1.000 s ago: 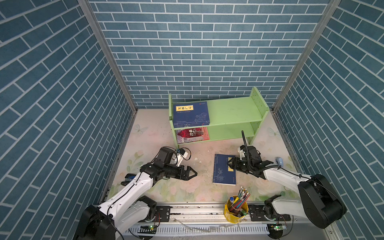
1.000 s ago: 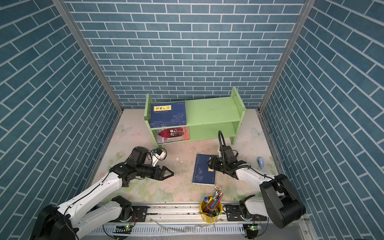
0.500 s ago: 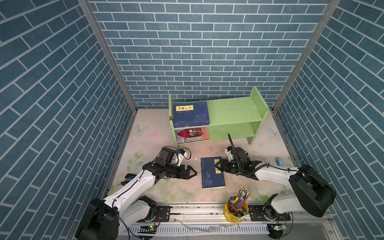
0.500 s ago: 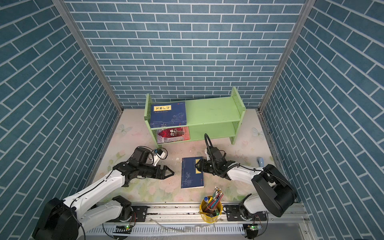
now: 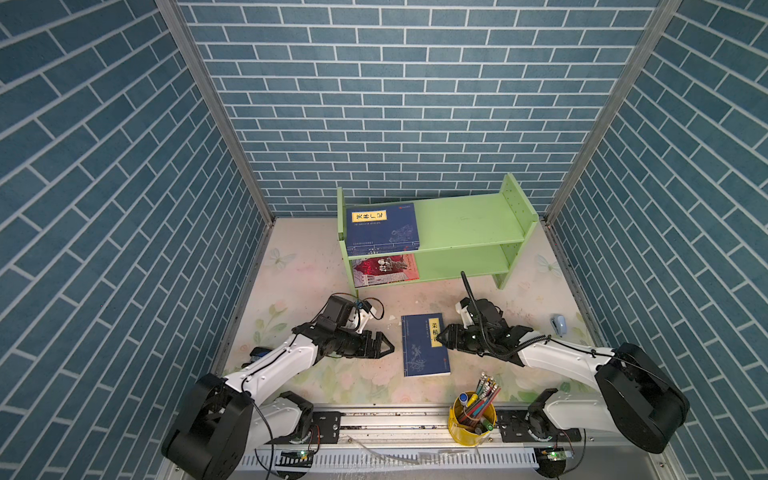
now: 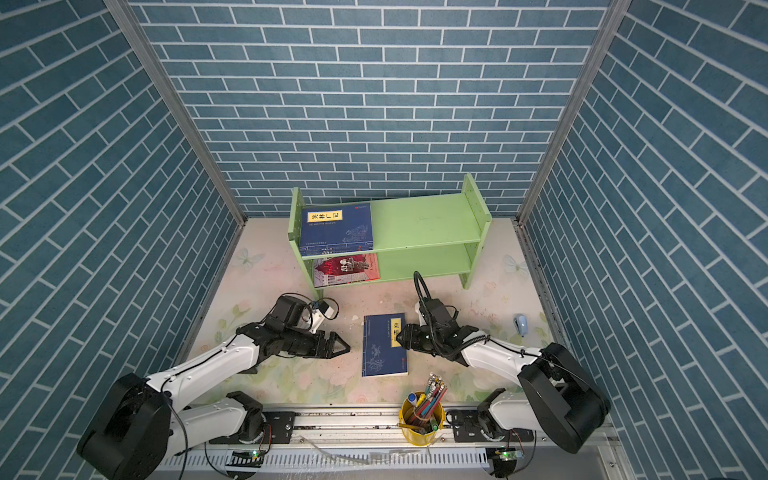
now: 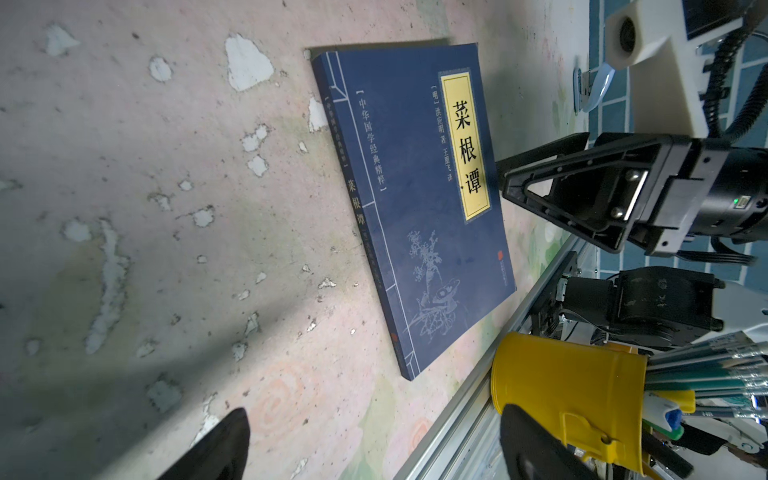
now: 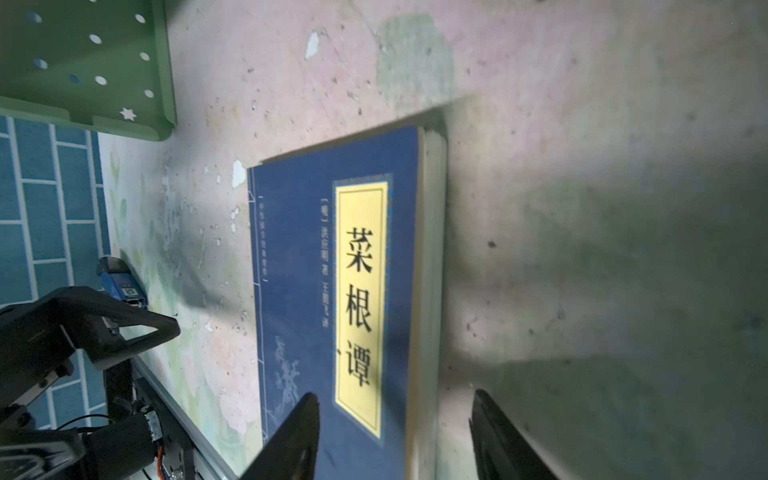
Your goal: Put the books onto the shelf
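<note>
Low in both top views, just beyond a yellow pen pot [image 5: 471,419], a navy paperback [image 5: 424,351] lay flat on the table [image 5: 307,274] at lower centre, its long axis running near to far. The right gripper [image 5: 440,338] sat at its page edge on the picture's right, fingers spread astride that edge without pinching. The left gripper [image 5: 386,344] hovered near the spine, jaws wide and empty. Farther back, the green shelf [image 5: 465,224] held a navy book [image 5: 380,228] on top and a red-and-grey book [image 5: 384,268] below.

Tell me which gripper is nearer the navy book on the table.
Right. The right gripper is at the page edge of the navy book; the left gripper stands apart off its spine.
</note>
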Robot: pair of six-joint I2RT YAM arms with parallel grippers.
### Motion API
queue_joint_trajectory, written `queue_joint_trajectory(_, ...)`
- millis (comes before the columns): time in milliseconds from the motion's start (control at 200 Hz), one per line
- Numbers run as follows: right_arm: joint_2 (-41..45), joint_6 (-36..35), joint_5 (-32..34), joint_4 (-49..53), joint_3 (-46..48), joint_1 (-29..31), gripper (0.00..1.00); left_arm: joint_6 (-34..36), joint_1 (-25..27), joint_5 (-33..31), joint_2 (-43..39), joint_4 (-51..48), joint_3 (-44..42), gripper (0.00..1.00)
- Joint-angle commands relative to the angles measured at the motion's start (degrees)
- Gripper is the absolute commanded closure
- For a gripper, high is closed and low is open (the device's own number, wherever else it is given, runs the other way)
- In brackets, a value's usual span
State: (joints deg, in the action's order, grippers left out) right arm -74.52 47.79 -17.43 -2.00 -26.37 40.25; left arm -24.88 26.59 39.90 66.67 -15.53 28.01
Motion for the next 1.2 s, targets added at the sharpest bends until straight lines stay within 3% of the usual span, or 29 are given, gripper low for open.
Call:
queue_joint_trajectory(0,-0.5,1.5,-0.4,-0.1,0.7,0.2,0.42,-0.3,-0.2,-1.0,0.7,0.7,-0.3,0.05)
queue_joint_trajectory(645,-10.5,3.3,-8.4,-7.9,-4.3,5.8,0.50,0.5,-0.3,-0.6,5.2,3.0,-1.1,0.07)
queue_joint_trajectory(1195,-15.8,6.0,-7.4,-11.7,-4.8,7.2,0.53,-1.0,1.2,1.5,11.2,5.2,-0.5,0.21)
